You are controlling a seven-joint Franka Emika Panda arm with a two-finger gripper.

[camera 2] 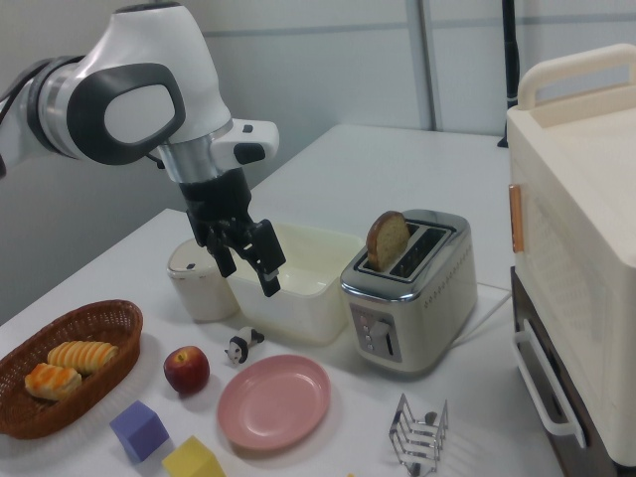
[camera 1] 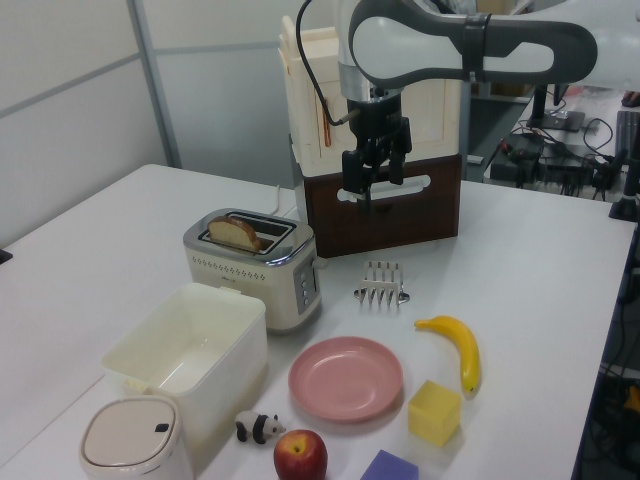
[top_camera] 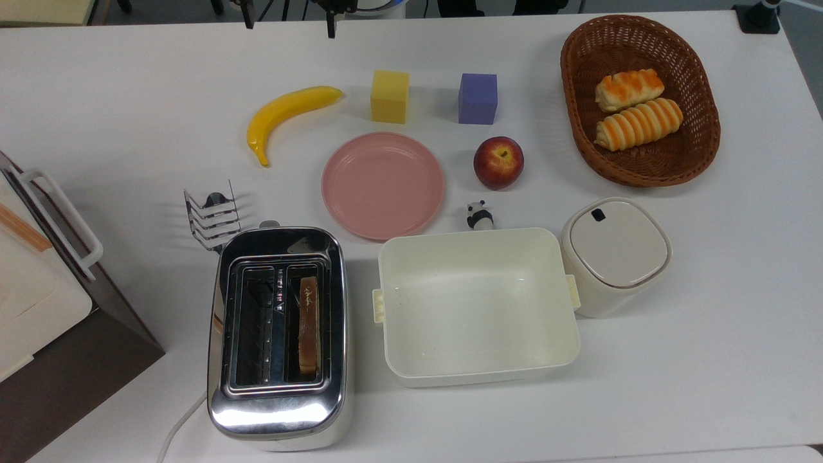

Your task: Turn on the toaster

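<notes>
While the arm's two-finger gripper (camera 2: pixel 246 260) hangs in the air with nothing between its fingers, you see its jaws spread apart and released, well above the white table (top_camera: pixel 707 360). In the top view, you find the shiny chrome two-slot toaster (top_camera: pixel 278 337) at the near left of the table, its white cord (top_camera: pixel 182 421) trailing off the near edge. A slice of browned bread (top_camera: pixel 308 325) stands in the slot on the top view's right; the other slot is dark. In the right view, the slice rises out of the toaster's top.

Just beyond the toaster's far end stands the small wire toast rack (top_camera: pixel 213 218). Just beside the toaster on the top view's right sits the cream rectangular tub (top_camera: pixel 477 307), with the cream square lidded canister (top_camera: pixel 615 255) touching its right handle. Farther back you see the pink round plate (top_camera: pixel 383 185), the red apple (top_camera: pixel 498 162), the tiny panda figure (top_camera: pixel 479 216), the yellow banana (top_camera: pixel 284 118), the yellow cube (top_camera: pixel 389 96) and the purple cube (top_camera: pixel 478 98). The brown wicker basket (top_camera: pixel 577 128) at the far right holds two striped bread rolls (top_camera: pixel 633 106).
</notes>
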